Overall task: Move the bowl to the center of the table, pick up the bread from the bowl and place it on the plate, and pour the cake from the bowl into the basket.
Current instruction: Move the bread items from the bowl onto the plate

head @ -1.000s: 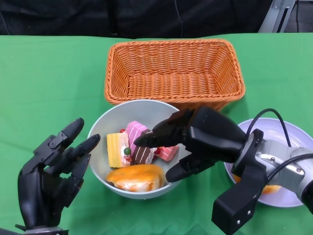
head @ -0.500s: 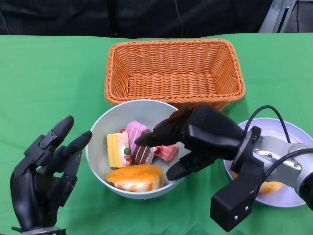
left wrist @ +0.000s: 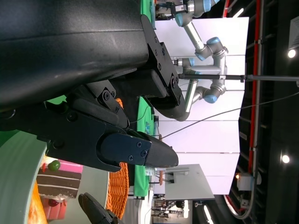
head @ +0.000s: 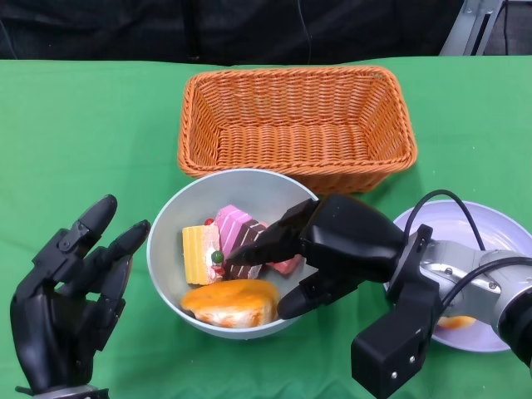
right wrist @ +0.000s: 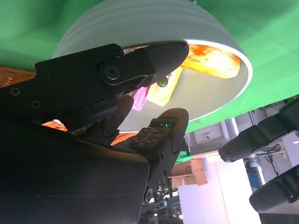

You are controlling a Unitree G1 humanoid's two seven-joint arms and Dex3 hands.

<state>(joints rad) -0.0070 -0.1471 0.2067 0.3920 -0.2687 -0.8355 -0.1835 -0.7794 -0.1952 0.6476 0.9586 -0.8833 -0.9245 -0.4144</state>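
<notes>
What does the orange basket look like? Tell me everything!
The basket is orange-brown woven wicker, rectangular with rounded corners and slanted sides. It sits upright on the green table, at the far side. Nothing is inside it. The grey bowl sits right in front of it, their rims very close or touching. Neither hand touches it.

Black, screw-studded left hand and right hand (silver forearm, black cable)

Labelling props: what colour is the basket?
Orange woven wicker basket; clearest in the head view.
</notes>
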